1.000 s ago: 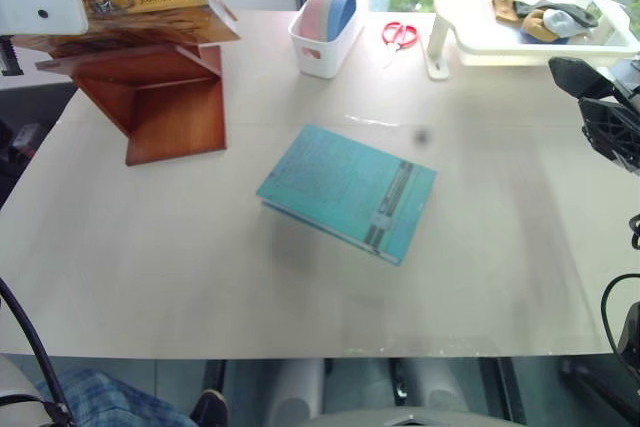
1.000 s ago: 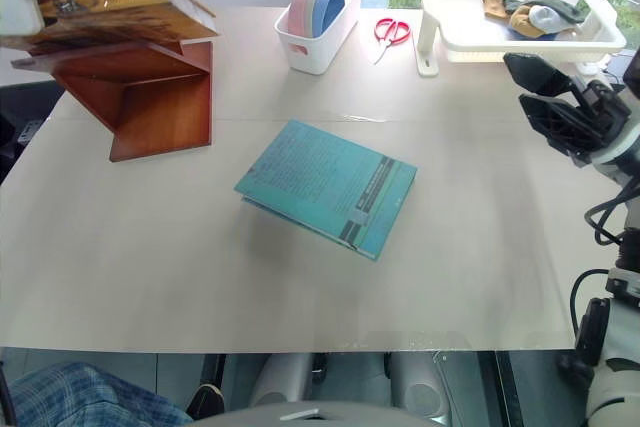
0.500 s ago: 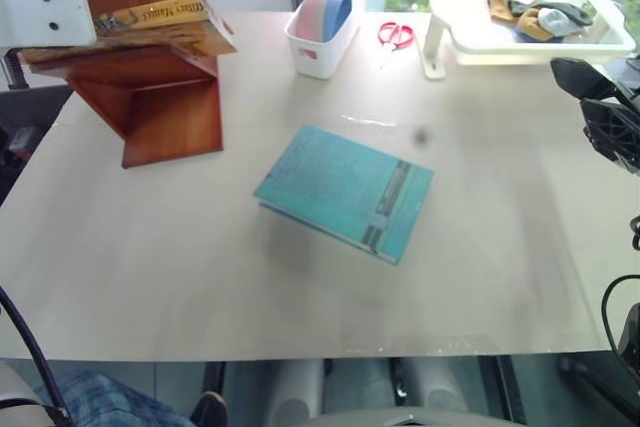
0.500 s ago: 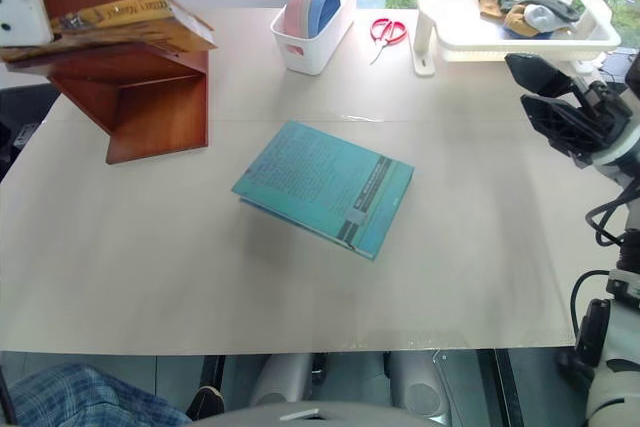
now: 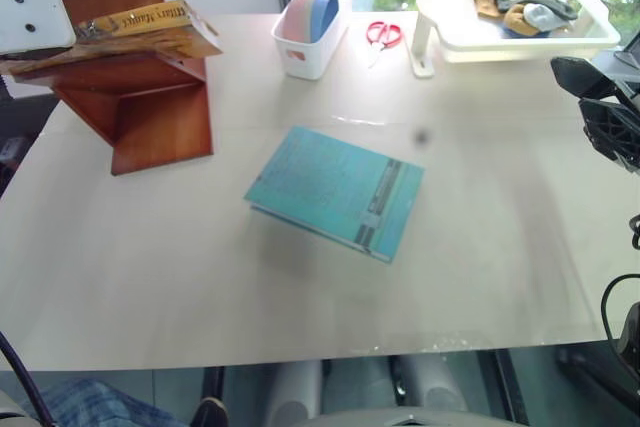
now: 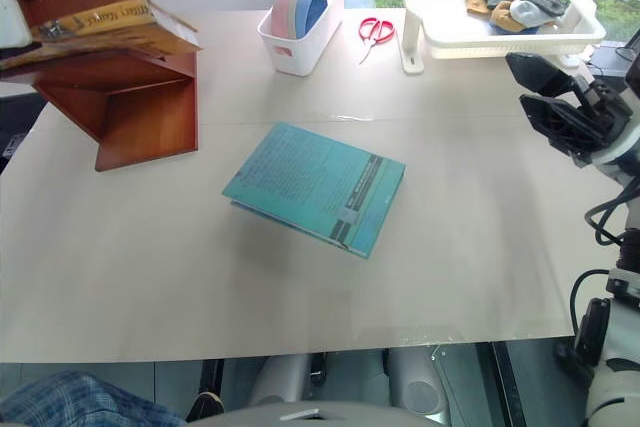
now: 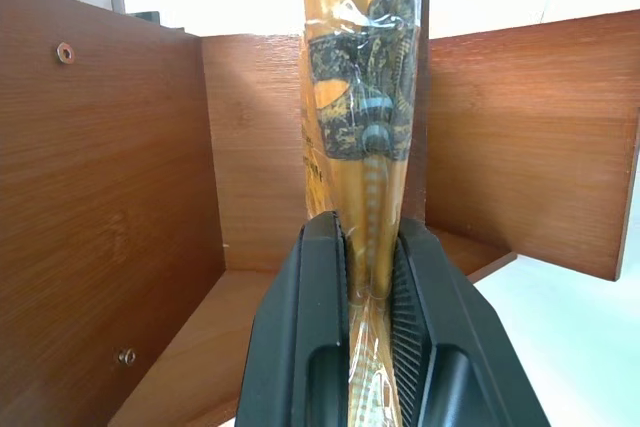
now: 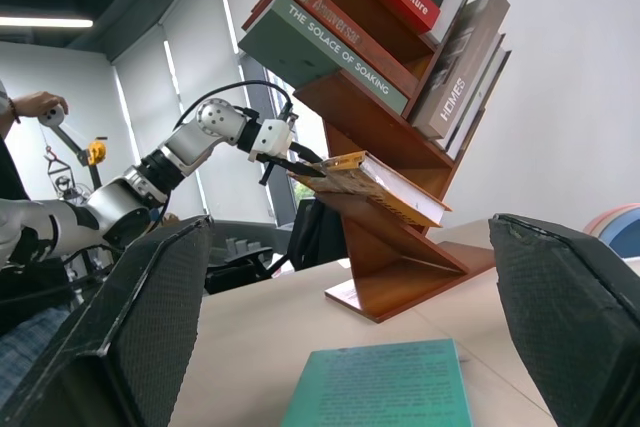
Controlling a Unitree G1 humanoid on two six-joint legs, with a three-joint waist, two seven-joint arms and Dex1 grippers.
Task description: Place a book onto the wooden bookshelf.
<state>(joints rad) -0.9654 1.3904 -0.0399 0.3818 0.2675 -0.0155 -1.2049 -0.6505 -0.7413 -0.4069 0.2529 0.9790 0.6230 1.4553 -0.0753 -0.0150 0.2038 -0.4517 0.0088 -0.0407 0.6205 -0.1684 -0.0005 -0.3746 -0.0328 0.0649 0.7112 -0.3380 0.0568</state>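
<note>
Book: resting flat over a slanted board of the wooden bookshelf (image 5: 150,107), the book (image 5: 140,29) is seen at the table's far left corner, its near edge overhanging the board toward the table centre.
Grip: the book's far end is pinched between the pressed-in black fingers (image 7: 320,327) of the left gripper (image 7: 365,317), seen close in the left wrist view.
Left arm: it is raised level with the shelf board and reaches the book from the shelf's outer side, as seen in the right wrist view.
Shelf edges: brown side panels stand on both sides of the book, with bare board beneath it.
Open room: the table (image 5: 200,277) is bare between the shelf and a teal book (image 5: 335,190) lying flat mid-table, well apart from the shelf.
Far edge: a white bin (image 5: 308,29), red scissors (image 5: 379,34) and a white tray (image 5: 500,37) are lined up.
Right gripper: the right gripper (image 6: 548,97) is held above the table's right edge, fingers spread wide, nothing between them.
</note>
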